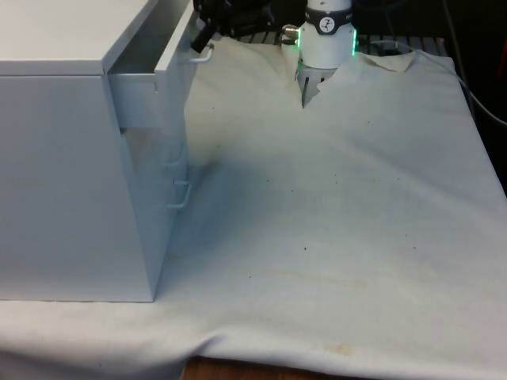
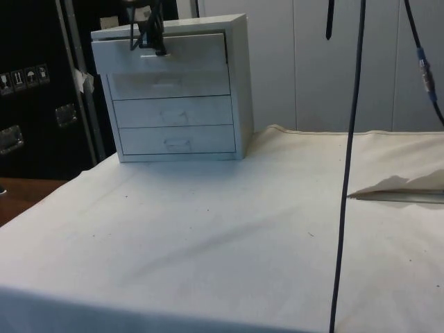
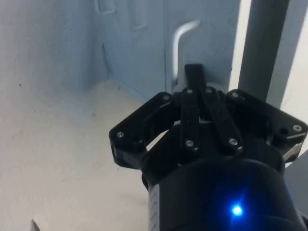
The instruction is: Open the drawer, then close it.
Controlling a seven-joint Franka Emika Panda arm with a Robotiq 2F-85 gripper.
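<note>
A white chest of drawers (image 1: 71, 158) stands at the front view's left. Its top drawer (image 1: 170, 47) is pulled part way out. In the side view the top drawer's front (image 2: 187, 52) stands proud of the several drawer fronts below it. My black gripper (image 1: 204, 38) is up at this drawer's thin white handle (image 1: 203, 55). In the wrist view my gripper (image 3: 194, 72) is shut, its fingers pressed together, and their tips meet the drawer front right beside the handle (image 3: 179, 43). In the side view my gripper (image 2: 148, 38) hangs just above the handle (image 2: 150, 55).
The white cloth (image 1: 333, 222) covers the table, with a wooden edge (image 1: 238, 370) showing at the near side. A lower drawer's handle (image 1: 182, 194) sticks out of the chest's face. A black cable (image 2: 350, 139) hangs across the side view.
</note>
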